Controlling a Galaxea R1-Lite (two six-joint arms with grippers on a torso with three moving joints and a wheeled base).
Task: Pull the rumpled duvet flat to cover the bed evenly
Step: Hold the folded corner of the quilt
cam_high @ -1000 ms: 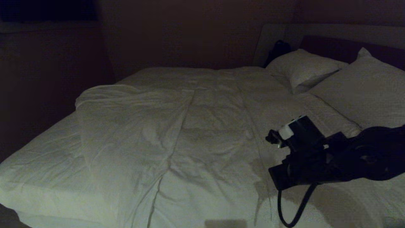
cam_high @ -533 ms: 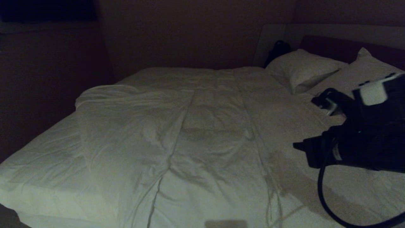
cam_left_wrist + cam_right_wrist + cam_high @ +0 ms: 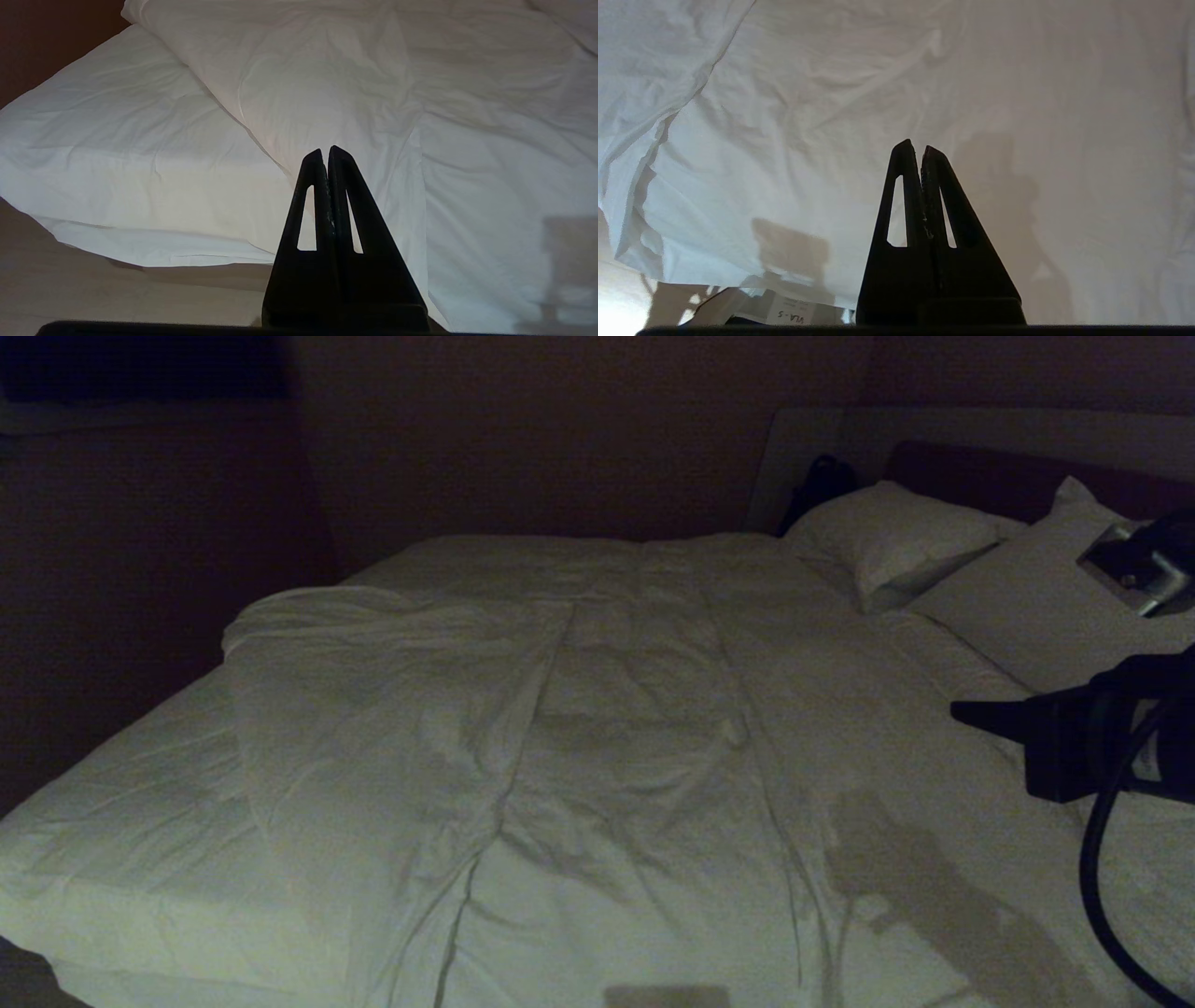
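Right gripper [image 3: 915, 149] pinched together on nothing, hung over the duvet [image 3: 560, 747]. Left gripper [image 3: 325, 151] together too, parked near the bed [image 3: 121, 840] corner. Probably between pulls; next, needs a grab of the folded-back edge.

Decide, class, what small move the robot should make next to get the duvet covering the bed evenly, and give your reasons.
Probably bring the left gripper to the duvet's folded-back edge and open it to grasp there. That edge runs diagonally, leaving the mattress sheet bare on the robot's left. Both grippers are shut and empty, and the right gripper is raised over the part already covered.
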